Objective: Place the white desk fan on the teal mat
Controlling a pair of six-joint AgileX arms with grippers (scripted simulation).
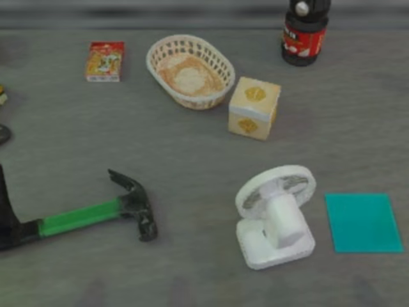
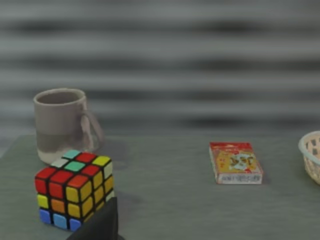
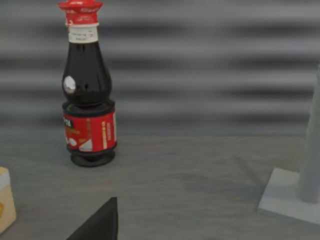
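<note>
The white desk fan (image 1: 275, 219) stands on its square base in the front right part of the table, its round grilled head toward the back. Just right of it, a small gap away, the teal mat (image 1: 363, 222) lies flat with nothing on it. Neither gripper shows in the top view, and both arms are parked off the table's sides. Only a dark part of my left gripper (image 2: 102, 226) shows in the left wrist view, at the bottom edge. A similar dark part of my right gripper (image 3: 102, 222) shows in the right wrist view. Neither wrist view shows the fan or the mat.
A green-handled hammer (image 1: 102, 214) lies front left. At the back stand a wicker basket (image 1: 190, 70), a cream cube box (image 1: 254, 107), a red card box (image 1: 105, 61) and a dark sauce bottle (image 1: 305, 32). A colour cube (image 2: 74, 189) and mug (image 2: 61, 122) sit far left.
</note>
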